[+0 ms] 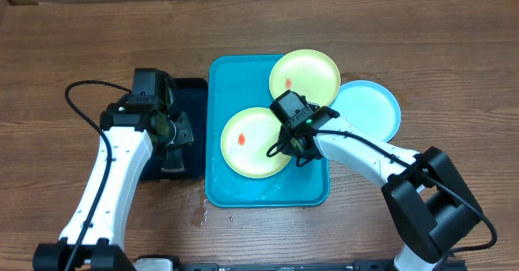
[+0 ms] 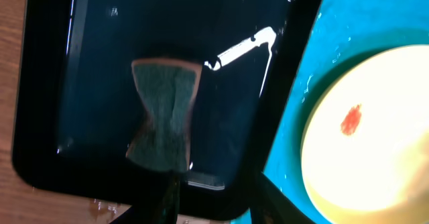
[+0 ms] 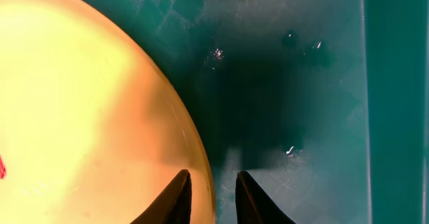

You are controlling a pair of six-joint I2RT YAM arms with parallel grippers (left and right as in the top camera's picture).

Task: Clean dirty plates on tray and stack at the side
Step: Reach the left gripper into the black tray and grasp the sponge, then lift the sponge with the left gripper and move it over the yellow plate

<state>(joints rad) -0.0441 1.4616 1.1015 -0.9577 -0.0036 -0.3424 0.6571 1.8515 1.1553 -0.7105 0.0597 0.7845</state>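
A light green plate (image 1: 251, 141) with a red smear lies in the turquoise tray (image 1: 268, 191). A second green plate (image 1: 304, 75), also smeared, rests on the tray's far right corner. The light blue plate (image 1: 369, 109) sits on the table right of the tray. My right gripper (image 1: 296, 145) is at the near plate's right rim. In the right wrist view its fingers (image 3: 211, 190) are closed narrowly astride that plate's rim (image 3: 100, 117). My left gripper (image 1: 174, 137) hangs open over the black tray, and its fingers (image 2: 214, 194) are well above a green sponge (image 2: 164, 113).
The narrow black tray (image 1: 195, 88) holds water and stands left of the turquoise tray. Water drops lie on the wood near the turquoise tray's front left corner (image 1: 203, 214). The near plate also shows in the left wrist view (image 2: 375, 137).
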